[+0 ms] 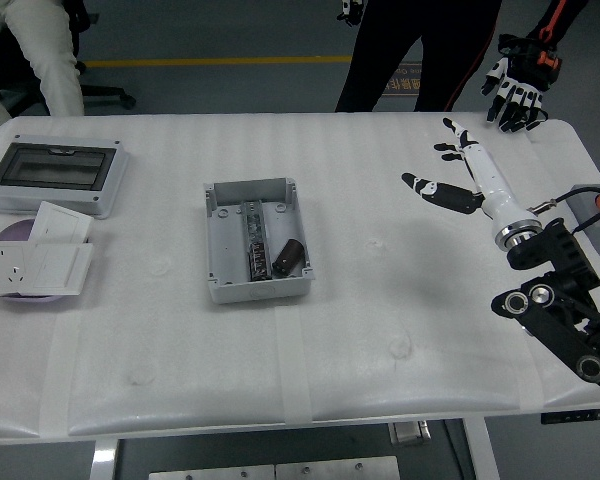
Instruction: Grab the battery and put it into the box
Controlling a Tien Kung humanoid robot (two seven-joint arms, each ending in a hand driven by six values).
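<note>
Battery (289, 257) lies inside the gray box (255, 240) on the white worktop (180, 340), near the box's right wall. The right hand (467, 180) is up over the far right of the worktop, well apart from the box, with its fingers (420, 184) spread out and holding nothing. To finish well, I think the arm should pull away slowly and high, so it does not bump the box.

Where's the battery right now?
In the head view, the battery lies inside the open grey box left of table centre, in its lower right part, far from the right hand.
</note>
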